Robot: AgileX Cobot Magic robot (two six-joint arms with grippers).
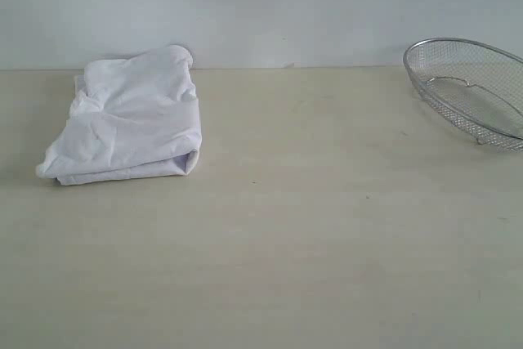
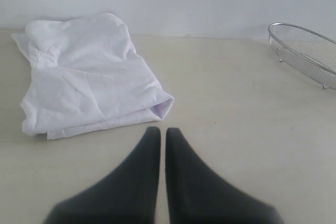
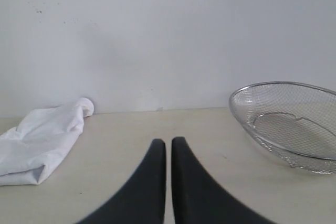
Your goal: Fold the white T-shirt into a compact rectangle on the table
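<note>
The white T-shirt (image 1: 129,118) lies folded in a rumpled, roughly rectangular bundle at the back left of the beige table (image 1: 310,234); no lettering shows. Neither arm appears in the exterior view. In the left wrist view the T-shirt (image 2: 86,77) lies just beyond my left gripper (image 2: 163,130), whose black fingers are shut and empty, apart from the cloth. In the right wrist view my right gripper (image 3: 168,141) is shut and empty over bare table, with the T-shirt (image 3: 44,140) off to one side.
A silver wire-mesh basket (image 1: 478,91) stands at the back right of the table, also in the left wrist view (image 2: 310,56) and the right wrist view (image 3: 294,124). A pale wall rises behind the table's far edge.
</note>
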